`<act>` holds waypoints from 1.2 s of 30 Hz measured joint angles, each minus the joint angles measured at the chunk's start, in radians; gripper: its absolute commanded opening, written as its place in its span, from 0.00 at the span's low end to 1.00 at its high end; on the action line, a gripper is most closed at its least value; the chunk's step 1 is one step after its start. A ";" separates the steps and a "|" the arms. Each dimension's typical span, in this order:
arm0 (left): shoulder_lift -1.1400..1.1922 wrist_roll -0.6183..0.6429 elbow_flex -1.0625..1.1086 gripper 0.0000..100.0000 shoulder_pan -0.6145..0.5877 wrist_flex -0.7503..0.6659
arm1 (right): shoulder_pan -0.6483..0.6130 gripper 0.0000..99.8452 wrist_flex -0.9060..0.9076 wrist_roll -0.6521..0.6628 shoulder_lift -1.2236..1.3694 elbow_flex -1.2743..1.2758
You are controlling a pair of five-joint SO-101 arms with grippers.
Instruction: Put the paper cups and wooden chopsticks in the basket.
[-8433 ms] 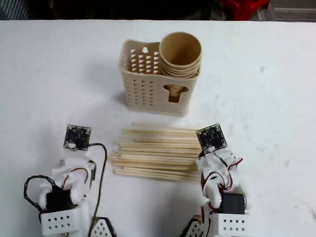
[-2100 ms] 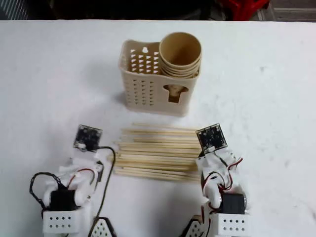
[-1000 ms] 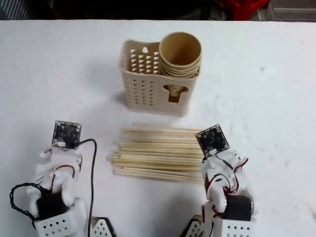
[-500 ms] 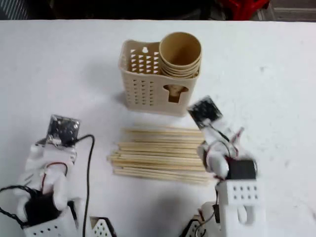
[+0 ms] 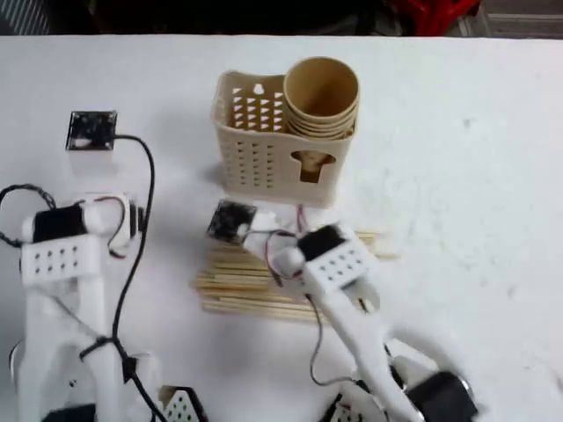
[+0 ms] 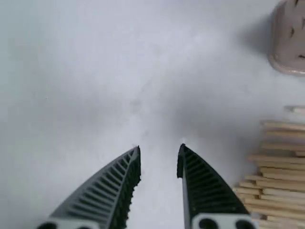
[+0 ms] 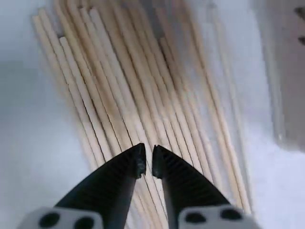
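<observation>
**A:** What's new at the near edge?

**B:** A second ago both arms were folded there. Now the right gripper point(image 7: 147, 162) has swung out over the wooden chopsticks point(image 7: 143, 86). The left arm has risen and stands at 9 o'clock of the pile.

**A:** Fingers?

**B:** The right ones are barely parted above the sticks and hold nothing. The left gripper point(image 6: 159, 153) is parted a little wider over bare table point(image 6: 95, 71), also with nothing in it.

**A:** And farther out?

**B:** The pile lies flat mid-table, unmoved. At its 12 o'clock stands the basket point(image 5: 255, 163), with the paper cups point(image 5: 321, 88) nested in its 3 o'clock half. The cups look done, and I judge the pickup of the sticks is just starting.

**A:** Do the views differ?

**B:** From above, the right arm lies over its own fingertips. Its wrist view settles that gap and puts the tips over the pile's middle. The left wrist view has the pile's end near that gripper, with the basket's corner beyond.
</observation>
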 measured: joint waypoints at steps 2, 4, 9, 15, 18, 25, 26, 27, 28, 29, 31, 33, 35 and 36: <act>0.032 0.041 0.014 0.18 -0.003 -0.057 | -0.009 0.12 -0.048 0.044 0.081 0.000; 0.043 0.077 0.057 0.20 -0.015 -0.123 | -0.015 0.11 -0.077 0.072 0.141 0.000; 0.043 0.114 0.144 0.20 -0.044 -0.236 | -0.018 0.05 -0.160 0.064 0.198 -0.003; 0.046 0.115 0.161 0.20 -0.046 -0.256 | -0.017 0.02 -0.232 0.032 0.207 0.006; 0.046 0.115 0.161 0.20 -0.048 -0.256 | -0.015 0.02 -0.235 0.032 0.207 0.006; 0.046 0.115 0.161 0.20 -0.048 -0.256 | 0.072 0.02 -0.201 -0.014 0.071 0.009; 0.046 0.115 0.161 0.20 -0.048 -0.256 | 0.072 0.02 -0.183 -0.017 0.037 0.009; 0.046 0.115 0.161 0.20 -0.048 -0.256 | 0.072 0.02 -0.166 -0.017 0.006 0.009; 0.046 0.115 0.161 0.20 -0.048 -0.256 | 0.072 0.02 -0.149 -0.020 -0.021 0.009; 0.046 0.115 0.161 0.20 -0.048 -0.256 | 0.071 0.02 -0.135 -0.023 -0.048 0.009; 0.046 0.115 0.161 0.20 -0.048 -0.256 | 0.074 0.02 -0.115 -0.025 -0.083 0.009; 0.049 0.115 0.161 0.20 -0.048 -0.256 | 0.089 0.02 -0.115 -0.025 -0.091 0.012; 0.052 0.115 0.161 0.20 -0.048 -0.256 | 0.104 0.02 -0.115 -0.025 -0.084 0.014; 0.052 0.115 0.161 0.20 -0.048 -0.256 | 0.104 0.03 -0.117 -0.025 -0.068 0.014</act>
